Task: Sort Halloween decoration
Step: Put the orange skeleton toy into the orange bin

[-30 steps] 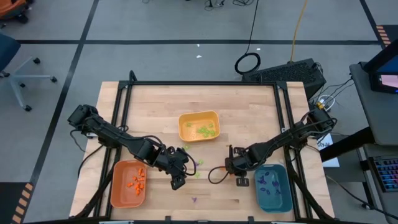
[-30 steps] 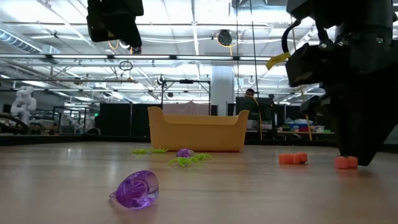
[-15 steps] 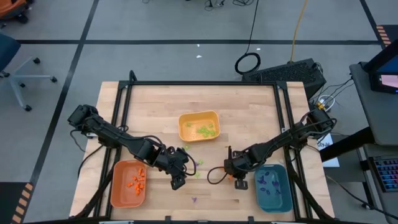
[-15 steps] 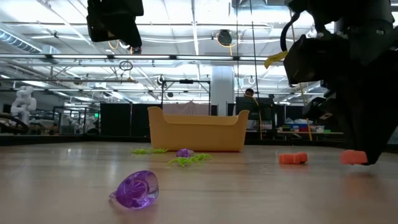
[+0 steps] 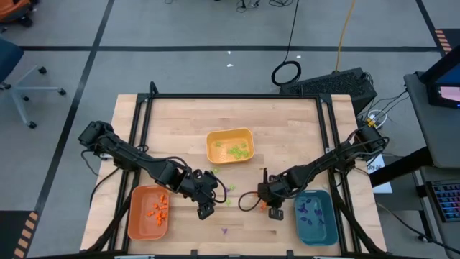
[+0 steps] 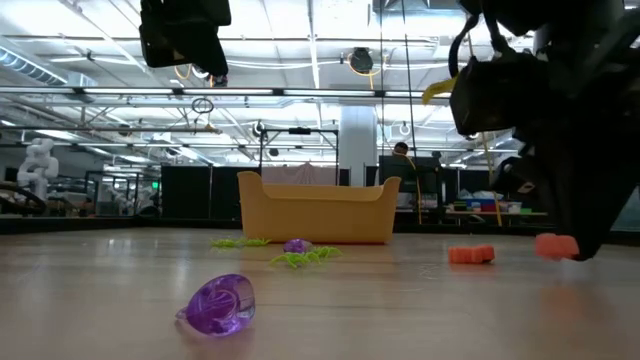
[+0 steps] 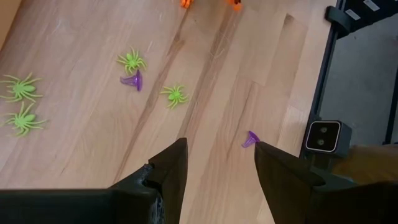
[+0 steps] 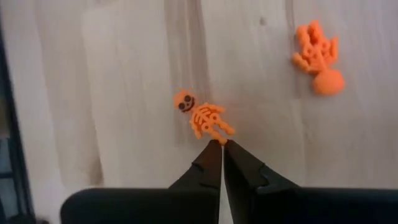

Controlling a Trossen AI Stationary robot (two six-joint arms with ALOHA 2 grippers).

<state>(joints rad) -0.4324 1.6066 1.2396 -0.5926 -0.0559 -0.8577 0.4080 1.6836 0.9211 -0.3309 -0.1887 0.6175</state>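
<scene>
In the right wrist view my right gripper (image 8: 222,144) is shut on a small orange skeleton (image 8: 202,118); the low view shows the skeleton (image 6: 556,245) just above the tabletop. A second orange skeleton (image 8: 317,59) lies flat on the wood nearby. My left gripper (image 7: 217,155) hangs open over bare wood, touching nothing. Beyond it, green spiders (image 7: 175,94) and purple pieces (image 7: 250,139) lie on the table. In the high view my left gripper (image 5: 205,209) is beside the orange tray (image 5: 136,216) and my right gripper (image 5: 269,206) is beside the teal tray (image 5: 323,229). My right gripper pinches the orange skeleton by its leg end (image 8: 219,134) between the very tips of its two fingers. The fingers slant down from above. The skeleton sticks out beyond the fingertips, head end away from them, lifted clear of the table.
A yellow tray (image 5: 215,138) holding green pieces stands at the table's middle, toward the far side. The orange tray holds orange pieces and the teal tray purple ones. A purple piece (image 6: 217,303) lies near the front edge. A black frame (image 5: 230,96) borders the table.
My right gripper has tipped and rolled a little where it stands. The orange skeleton, which lay on the table at its fingertips, now hangs slightly above the wood. My left arm has kept still.
</scene>
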